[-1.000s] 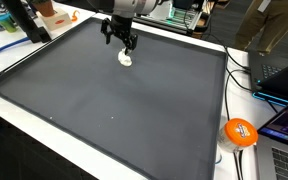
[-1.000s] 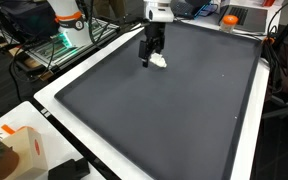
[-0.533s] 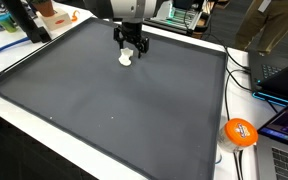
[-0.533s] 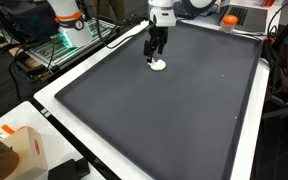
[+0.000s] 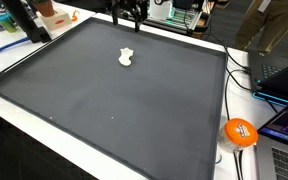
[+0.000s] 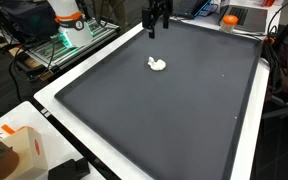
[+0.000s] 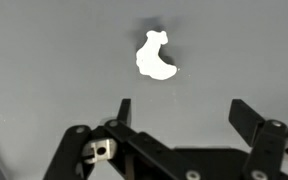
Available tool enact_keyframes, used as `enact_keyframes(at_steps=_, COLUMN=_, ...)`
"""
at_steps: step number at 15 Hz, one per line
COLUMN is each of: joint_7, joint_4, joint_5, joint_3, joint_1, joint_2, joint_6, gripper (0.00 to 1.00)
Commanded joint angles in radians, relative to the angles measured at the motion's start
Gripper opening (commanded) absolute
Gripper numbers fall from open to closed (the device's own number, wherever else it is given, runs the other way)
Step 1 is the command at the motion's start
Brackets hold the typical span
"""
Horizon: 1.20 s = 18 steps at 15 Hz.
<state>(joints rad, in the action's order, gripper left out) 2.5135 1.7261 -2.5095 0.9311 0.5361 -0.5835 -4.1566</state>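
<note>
Fingers stand wide and empty above the bench; the small white lump lies at upper centre of the wrist view. I'd centre it between them before any descent.

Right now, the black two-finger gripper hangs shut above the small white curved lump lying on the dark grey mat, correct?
No: the black two-finger gripper is open, not shut; the wrist view shows its fingers spread wide with nothing between them. It does hang above the small white curved lump lying on the dark grey mat.
</note>
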Motion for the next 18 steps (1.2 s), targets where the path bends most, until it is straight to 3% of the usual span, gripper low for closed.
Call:
enact_keyframes(at_steps=1, joint_7=-0.003, joint_4=0.128, joint_5=0.0, joint_3=0.242, joint_1=0.196, joint_2=0.127, joint_6=-0.021, gripper=1.0)
enact_keyframes(at_steps=4, joint_7=0.008, joint_4=0.164, joint_5=0.0, joint_3=0.4, joint_1=0.317, joint_2=0.179, joint_6=-0.072, gripper=1.0)
enact_keyframes(at_steps=7, joint_7=-0.001, joint_4=0.242, joint_5=0.0, joint_3=0.507, joint_1=0.431, joint_2=0.224, joint_6=-0.065, gripper=1.0)
enact_keyframes(at_steps=8, joint_7=0.0, joint_4=0.166, joint_5=0.0, joint_3=0.439, joint_1=0.337, joint_2=0.187, joint_6=-0.065, gripper=1.0)
enact_keyframes(at_steps=12, joint_7=0.0, joint_4=0.17, joint_5=0.0, joint_3=0.443, joint_1=0.341, joint_2=0.193, joint_6=-0.056, gripper=1.0)
enact_keyframes(at_steps=15, joint_7=0.021, joint_4=0.06, joint_5=0.006, joint_3=0.259, joint_1=0.155, joint_2=0.125, joint_6=-0.127, gripper=1.0)
enact_keyframes(at_steps=17, joint_7=0.004, joint_4=0.122, joint_5=0.007, joint_3=0.097, joint_1=0.057, joint_2=0.118, joint_6=-0.06, gripper=1.0)
enact_keyframes(at_steps=18, joint_7=0.01, joint_4=0.038, joint_5=0.009, joint_3=0.02, joint_1=-0.03, joint_2=0.078, joint_6=-0.143, gripper=1.0)
